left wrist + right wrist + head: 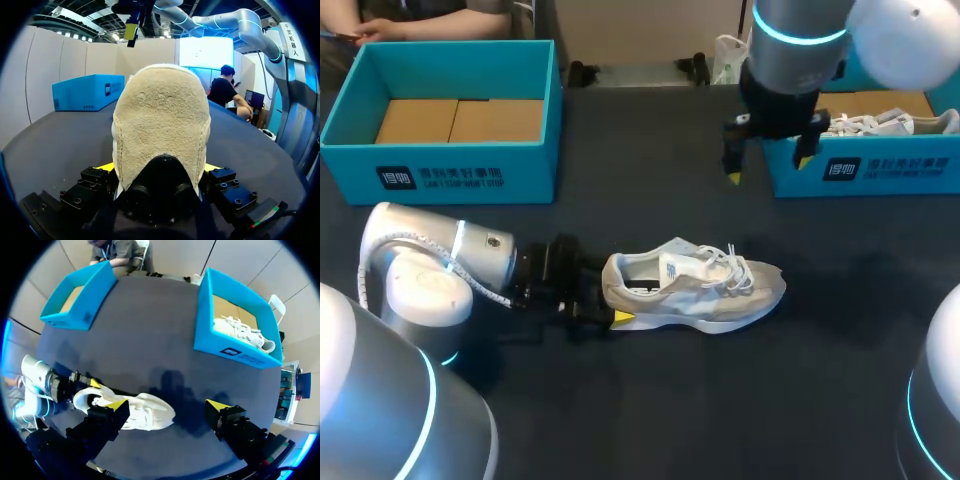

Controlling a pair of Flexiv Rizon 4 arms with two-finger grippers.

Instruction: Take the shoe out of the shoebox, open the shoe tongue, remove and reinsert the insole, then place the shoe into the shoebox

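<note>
Dark, matte table [650, 150] underfoot, and two teal boxes sit along its far edge: the left box [440, 165] at about 10 o'clock in the head view, the right box [880, 170] at about 2 o'clock. The left box is open, showing bare brown cardboard [460, 120] on its floor. The right box holds a second shoe [890, 122], pale with white laces, lying on its side. Each box has a dark logo [440, 178] with print on its near wall; it's there on the right box [235, 347] in the right wrist view too. Now the shoe [700, 290], cream and grey, just below centre toward 6 o'clock, is lying on the table with its toe pointing to 3 o'clock and its heel to 9. The left gripper [612, 298] comes in low from 9 o'clock and has that heel: in the left wrist view the suede heel of the shoe [160, 130] fills the space between the fingers, a yellow fingertip [106, 167] pressed at each side, so the left gripper [159, 167] is clamped on it. Up at 1 o'clock the right gripper [769, 168] hangs above the table just beside the right box, fingers spread wide with nothing between them. From the right gripper [167, 405]'s own view, the shoe [145, 415] lies far below its open fingers, well apart from both boxes, and the left box [75, 315] is ahead on the far side.
</note>
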